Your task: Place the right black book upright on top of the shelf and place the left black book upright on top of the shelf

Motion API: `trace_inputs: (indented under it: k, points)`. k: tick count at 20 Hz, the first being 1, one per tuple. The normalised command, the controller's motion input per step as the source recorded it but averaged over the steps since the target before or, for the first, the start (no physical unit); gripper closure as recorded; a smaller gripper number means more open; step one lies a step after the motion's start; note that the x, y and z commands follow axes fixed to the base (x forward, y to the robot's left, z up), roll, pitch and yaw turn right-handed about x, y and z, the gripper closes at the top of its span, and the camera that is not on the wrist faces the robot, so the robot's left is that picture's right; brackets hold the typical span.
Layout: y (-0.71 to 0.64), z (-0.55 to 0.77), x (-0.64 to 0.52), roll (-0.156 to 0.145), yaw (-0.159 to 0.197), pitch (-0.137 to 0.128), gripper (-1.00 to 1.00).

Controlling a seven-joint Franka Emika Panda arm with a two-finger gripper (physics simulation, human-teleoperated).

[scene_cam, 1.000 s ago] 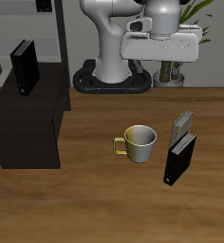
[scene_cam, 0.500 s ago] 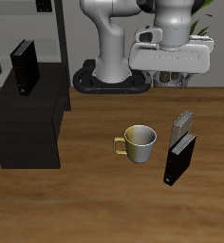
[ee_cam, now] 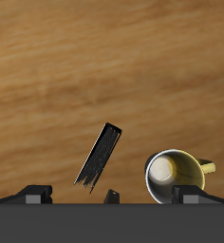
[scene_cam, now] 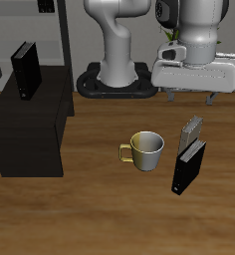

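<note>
Above the left black book (scene_cam: 188, 166) | gripper (scene_cam: 191, 98) spread, empty | mug (scene_cam: 143, 150) beside | no legible writing.

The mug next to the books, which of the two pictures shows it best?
The exterior view. There the mug stands whole on the table, handle and open top visible, beside the grey book and the black book. The wrist view looks almost straight down into the mug, and the gripper's body hides part of its rim.
</note>
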Motion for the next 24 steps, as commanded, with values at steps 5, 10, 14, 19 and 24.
trace_inputs:
  k: [5,10,14,19,24]
  points:
    - [0.18,-0.15,0.09,0.049,-0.06,-0.012,-1.0]
    - [0.22,-0.21,0.15,0.075,-0.027,0.039,-1.0]
    - [0.12,-0.18,0.18,0.061,-0.007,0.019,-1.0]
    - [0.01,-0.13,0.1,0.005,-0.012,0.0,-1.0]
    - [-0.04,-0.22,0.1,-0.017,0.0,-0.002,-1.0]
